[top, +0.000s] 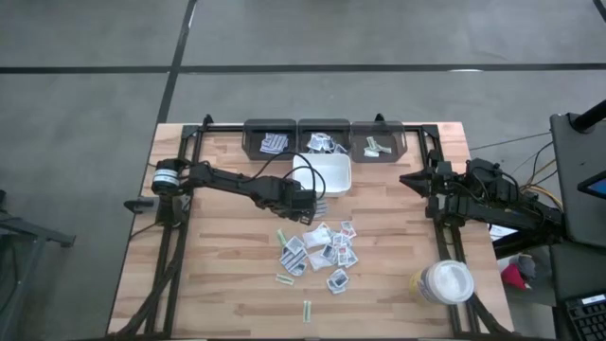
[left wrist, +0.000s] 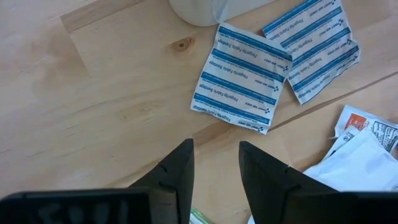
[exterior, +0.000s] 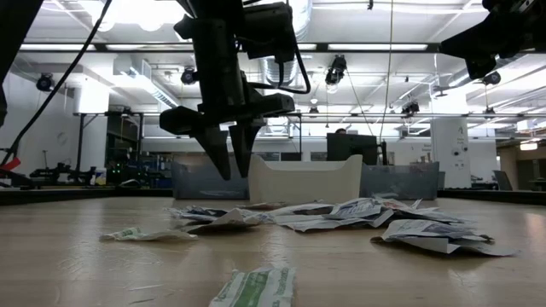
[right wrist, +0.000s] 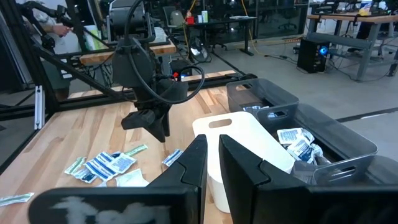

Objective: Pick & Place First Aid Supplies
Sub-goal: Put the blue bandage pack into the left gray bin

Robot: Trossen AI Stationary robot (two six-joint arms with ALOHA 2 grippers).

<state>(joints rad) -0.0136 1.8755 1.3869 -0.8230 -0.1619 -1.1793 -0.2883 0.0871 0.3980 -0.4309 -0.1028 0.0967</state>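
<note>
- High view: the left end effector (top: 305,206) hovers over the middle of the worktop (top: 218,275), just beside the white tray (top: 333,176) and at the far edge of the scattered first aid supplies (top: 320,248). Three grey bins (top: 327,139) line the far edge. The right end effector (top: 413,180) waits near the right side, well apart from the pile, so the left arm is clearly nearer. A round white-lidded jar (top: 447,281) stands at the near right.
- Low view: the left end effector hangs above the worktop, fingers parted a little and holding nothing; the packets lie flat below and nearer the camera.
- Left wrist view: a blue-striped packet (left wrist: 241,77) lies flat on the wood straight ahead of the fingertips (left wrist: 184,154), not touching them, with a second striped packet (left wrist: 314,46) just beyond. Its stripes run slantwise to the gap between the fingers. I judge a short forward reach and descent is needed.
- Right wrist view: the right end effector's fingers sit nearly closed, empty, facing the tray and bins.
</note>
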